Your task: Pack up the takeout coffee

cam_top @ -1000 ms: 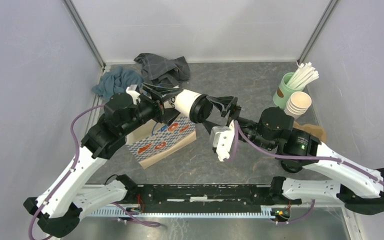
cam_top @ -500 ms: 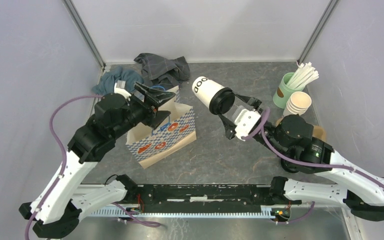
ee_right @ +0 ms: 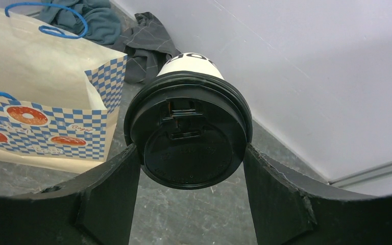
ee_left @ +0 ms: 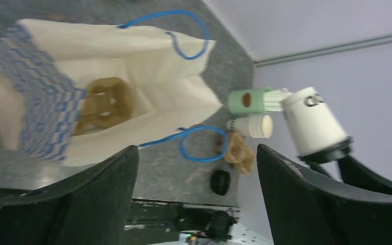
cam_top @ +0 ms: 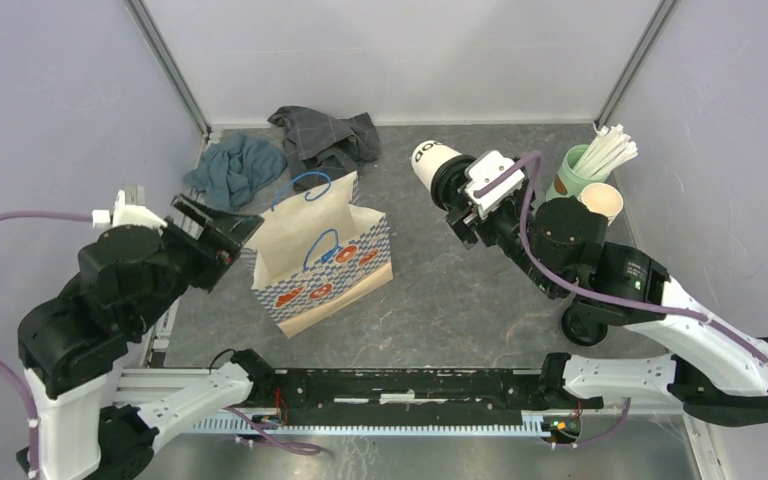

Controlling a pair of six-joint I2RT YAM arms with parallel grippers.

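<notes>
The takeout coffee [cam_top: 432, 161], a cream-white cup with a black lid [ee_right: 188, 135], hangs tipped on its side above the table, right of the bag. My right gripper [cam_top: 457, 190] is shut on the lid's rim, one finger on each side, and the lid faces my right wrist camera. The paper bag [cam_top: 325, 255], checked blue with doughnut prints and blue handles, stands open at centre left. My left gripper [cam_top: 225, 235] is open and holds nothing, just left of the bag. The left wrist view shows the bag's inside [ee_left: 107, 87], with a brown paper thing [ee_left: 102, 107] at the bottom, and the cup [ee_left: 314, 122] beyond.
A mint-green cup of white straws [cam_top: 585, 165] and a stack of lidless cream cups [cam_top: 598, 207] stand at the back right. Crumpled brown paper [cam_top: 625, 262] lies near them. A blue cloth [cam_top: 235, 165] and a grey cloth [cam_top: 325, 135] lie behind the bag. Walls close three sides.
My left gripper opened, let go of the cup and drew back to the left of the bag. My right gripper carried the cup away from the bag toward the back right.
</notes>
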